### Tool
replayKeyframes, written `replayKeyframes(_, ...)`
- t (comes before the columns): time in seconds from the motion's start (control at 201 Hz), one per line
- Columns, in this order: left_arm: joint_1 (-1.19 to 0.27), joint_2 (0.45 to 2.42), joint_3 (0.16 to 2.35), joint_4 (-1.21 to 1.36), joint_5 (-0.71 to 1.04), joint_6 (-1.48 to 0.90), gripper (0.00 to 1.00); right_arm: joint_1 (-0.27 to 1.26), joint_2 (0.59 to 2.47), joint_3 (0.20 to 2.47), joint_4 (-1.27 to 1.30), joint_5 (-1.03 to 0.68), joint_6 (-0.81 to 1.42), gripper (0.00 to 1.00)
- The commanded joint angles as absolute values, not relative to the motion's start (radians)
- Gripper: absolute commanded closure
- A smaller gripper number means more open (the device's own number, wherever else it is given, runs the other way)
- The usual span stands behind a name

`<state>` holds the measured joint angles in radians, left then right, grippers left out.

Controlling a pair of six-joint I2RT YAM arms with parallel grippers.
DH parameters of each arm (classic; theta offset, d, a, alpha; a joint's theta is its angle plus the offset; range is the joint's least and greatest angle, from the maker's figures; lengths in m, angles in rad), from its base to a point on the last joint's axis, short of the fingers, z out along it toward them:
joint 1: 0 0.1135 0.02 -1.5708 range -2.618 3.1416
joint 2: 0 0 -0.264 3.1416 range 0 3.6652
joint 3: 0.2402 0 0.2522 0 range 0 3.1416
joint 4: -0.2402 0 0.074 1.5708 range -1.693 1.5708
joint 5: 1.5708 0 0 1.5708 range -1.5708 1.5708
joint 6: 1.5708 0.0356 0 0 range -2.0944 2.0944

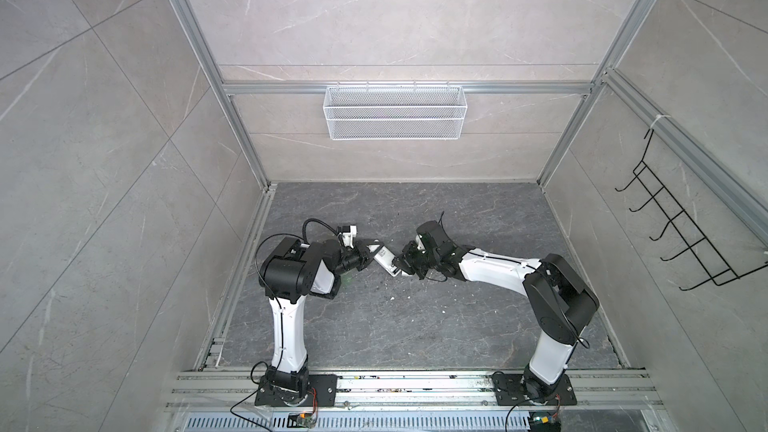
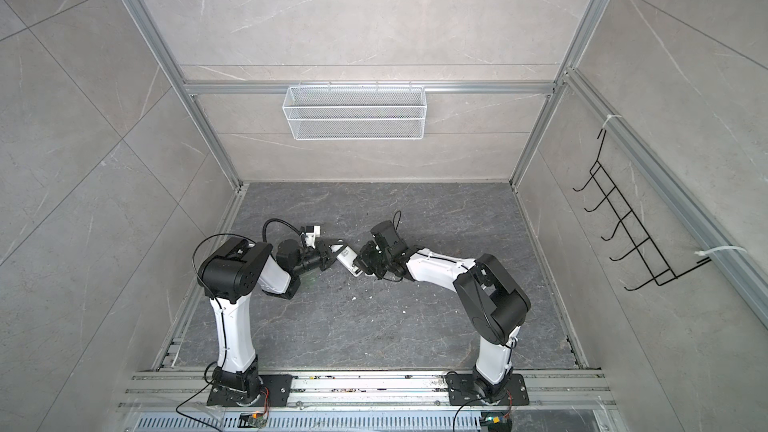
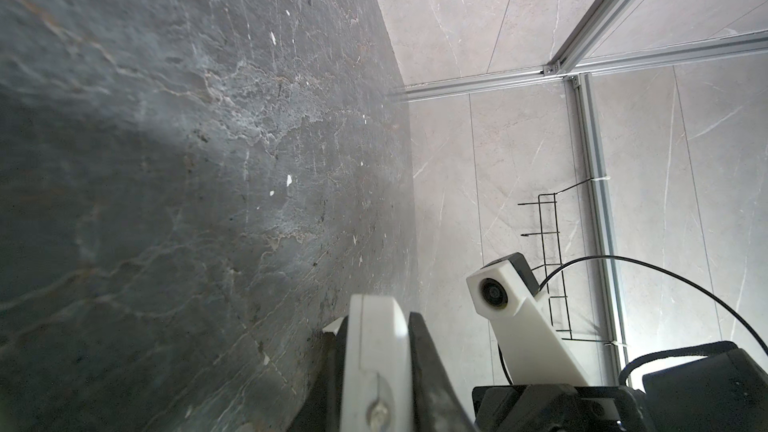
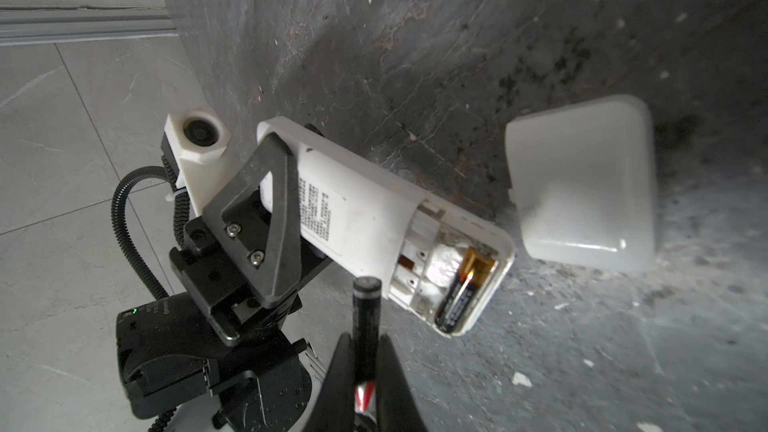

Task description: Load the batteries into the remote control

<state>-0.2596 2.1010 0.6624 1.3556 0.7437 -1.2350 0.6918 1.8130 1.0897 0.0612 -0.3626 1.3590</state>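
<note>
The left gripper (image 4: 291,147) was clamped shut on the far-left end of the remote control (image 4: 361,209) and held it above the middle of the desk (image 4: 457,35). The remote's printed back faced up and its long axis ran from far-left to near-right. The open battery bay was at the near-right end, the end toward the right arm. The right gripper (image 4: 361,342) was just right of that end in both top views. It was closed on the rear of the free battery (image 4: 365,309), which stuck straight out ahead of it. The seated battery (image 4: 461,292) lay in the outer position of the bay, crosswise to the remote's length. The empty slot (image 4: 415,268) sat between that battery and the remote's body. The free battery's front end was just beside the remote's long edge at that slot. Whether it touched the plastic could not be told. Its axis looked roughly in line with the slot but pitched steeply to it, so the next move probably needed the battery laid flatter and pressed in sideways. The right arm was the only one placed to do that. The white cover (image 4: 582,184) lay on the desk beyond the remote's open end.
</note>
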Motion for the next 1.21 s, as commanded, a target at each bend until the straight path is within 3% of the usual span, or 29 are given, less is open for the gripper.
replayKeyframes(0.0,-0.258,2.081,0.678,1.415,0.772,-1.221,0.91,0.695,1.825,1.067,0.110,-0.383,1.388,0.89)
replayKeyframes(1.205,-0.247,2.070,0.672,1.414,0.771,-1.219,0.91,0.695,1.869,0.987,0.214,-0.385,1.469,0.88)
